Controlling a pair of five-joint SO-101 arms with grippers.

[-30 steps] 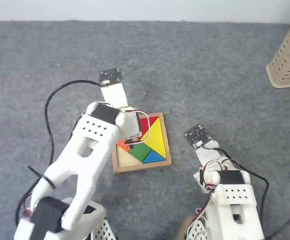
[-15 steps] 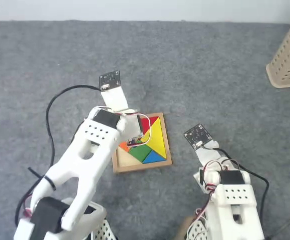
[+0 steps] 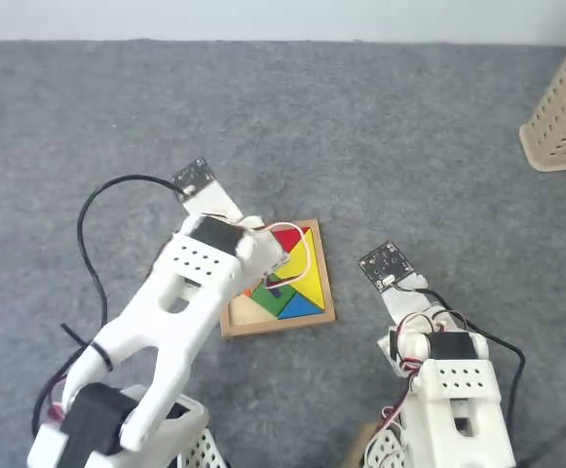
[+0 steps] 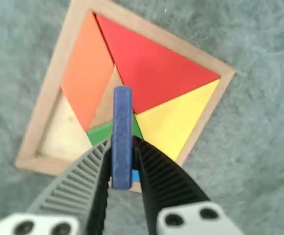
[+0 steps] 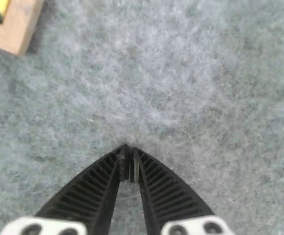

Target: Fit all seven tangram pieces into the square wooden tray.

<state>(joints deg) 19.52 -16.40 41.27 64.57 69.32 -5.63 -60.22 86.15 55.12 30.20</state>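
high camera looks down over the table; close wrist cameras share the tray.

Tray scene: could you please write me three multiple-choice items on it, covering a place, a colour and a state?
1. Where do the right jaws hang?
A) over the carpet, beside the tray
B) over the red tile
C) inside the basket

2. What colour is the piece in the left jaws?
A) yellow
B) dark blue
C) orange

3. How do the right jaws stand?
A) wide open
B) shut on a tile
C) shut, empty

Answers: 1 A, the right wrist view shows carpet under them and a tray corner off to one side. 2 B, the left wrist view shows it, held on edge. 3 C, they meet with nothing between.
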